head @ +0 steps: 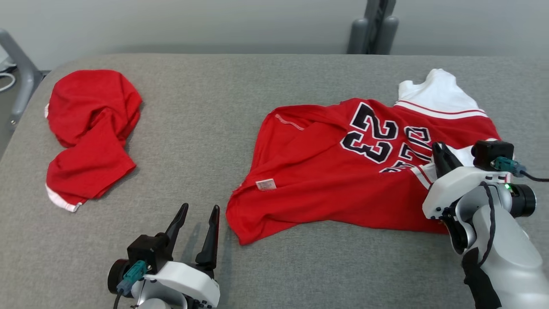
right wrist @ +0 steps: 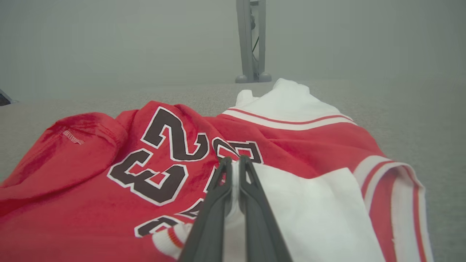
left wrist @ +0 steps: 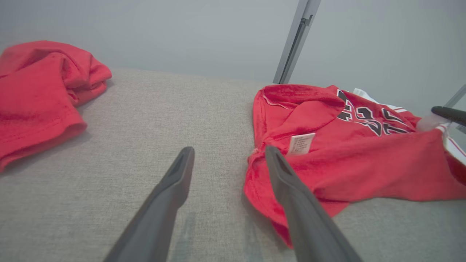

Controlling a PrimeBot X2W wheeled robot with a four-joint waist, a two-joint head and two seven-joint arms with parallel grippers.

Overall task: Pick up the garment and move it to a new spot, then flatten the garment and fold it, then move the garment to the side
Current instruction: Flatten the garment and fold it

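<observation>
Grips a white fold of the red number-23 jersey between shut right fingers, with it crumpled on the right of the bench and left fingers wide apart, empty, near its hem — risks a thin pinch slipping free mid-lift.

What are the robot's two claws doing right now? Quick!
Left claw: open, holding nothing.
Right claw: closed, pinching white fabric of the jersey.
</observation>
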